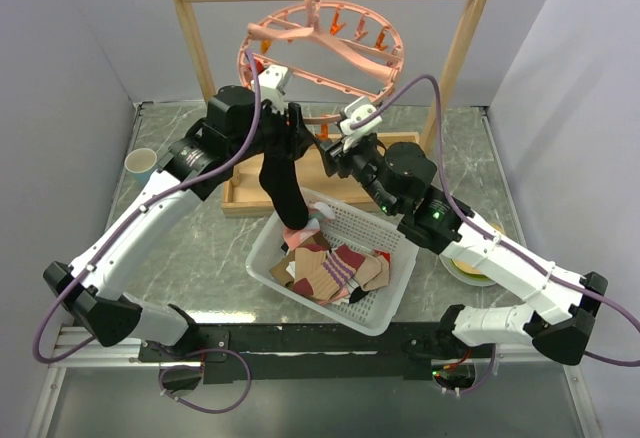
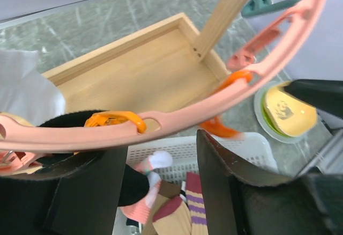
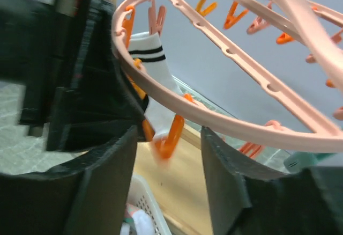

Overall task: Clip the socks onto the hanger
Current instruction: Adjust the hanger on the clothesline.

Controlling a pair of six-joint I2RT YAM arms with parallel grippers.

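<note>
Since the black sock (image 1: 283, 183) hangs straight down off the hanger (image 1: 345, 55), toe over the basket (image 1: 400, 283), it's right under the left hand (image 2: 158, 154), half open, holding nothing. The right hand (image 3: 169, 138) is also half open and empty, straddling an orange clip (image 3: 174, 127).

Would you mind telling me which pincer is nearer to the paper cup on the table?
Left. The left pincer is up at the hanger, to the right of the paper cup; the right pincer sits even farther right.

Below the round salmon-pink plastic ring hanger (image 3: 252, 130), an orange plastic clip (image 3: 167, 138) is blurred; the hanger's right side runs off frame.
</note>
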